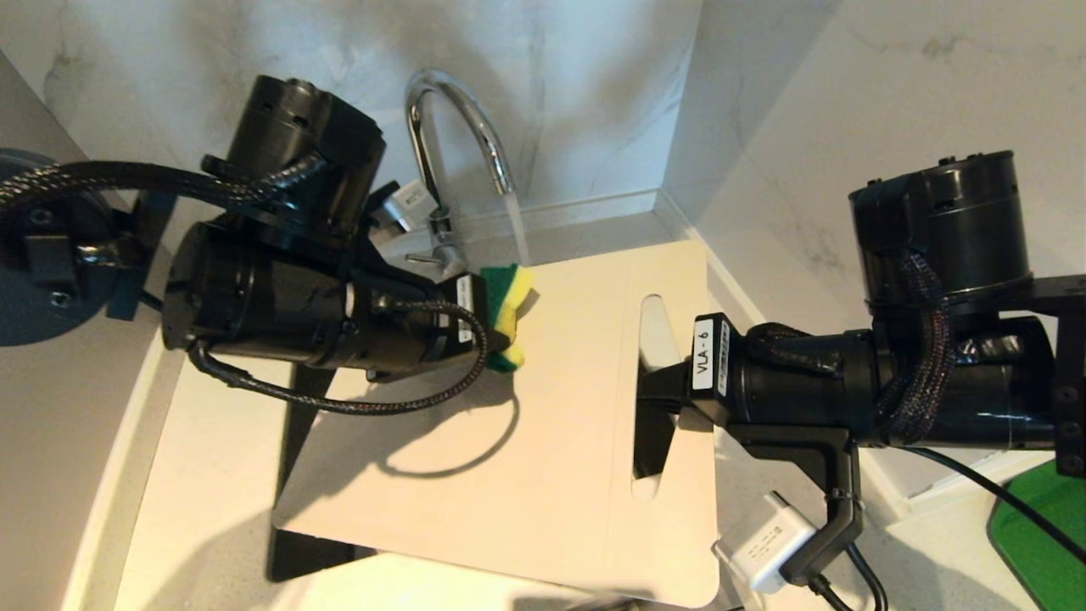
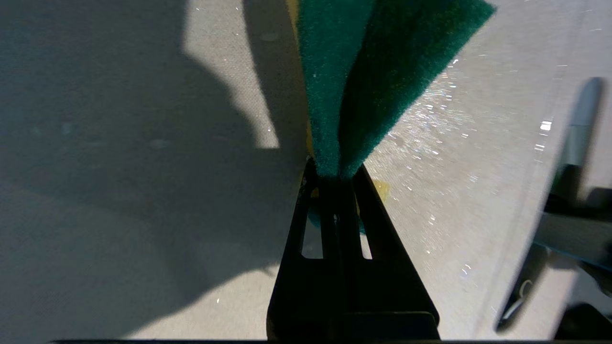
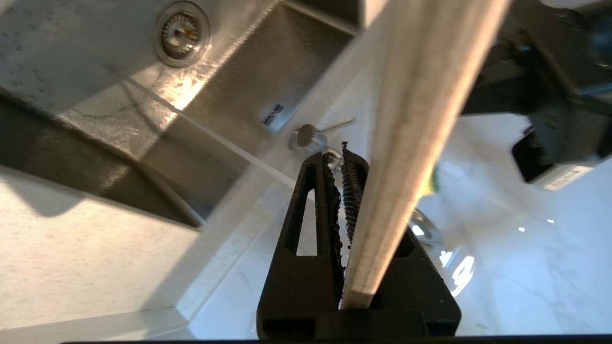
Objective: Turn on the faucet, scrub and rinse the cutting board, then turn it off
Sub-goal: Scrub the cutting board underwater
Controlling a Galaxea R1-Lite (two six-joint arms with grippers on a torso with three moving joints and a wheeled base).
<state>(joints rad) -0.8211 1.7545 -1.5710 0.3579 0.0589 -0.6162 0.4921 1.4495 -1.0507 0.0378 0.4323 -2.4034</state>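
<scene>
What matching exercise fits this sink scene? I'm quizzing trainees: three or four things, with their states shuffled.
Things:
1. faucet
2. cutting board
3. sponge
4. sink drain

States:
A. folded, pinched in the left hand
B. running, water falling from its spout
C. gripped at its slotted end by the right hand, held over the sink
D. at the bottom of the steel basin, below the board

Pairs: 1-B, 2-C, 3-A, 4-D
</scene>
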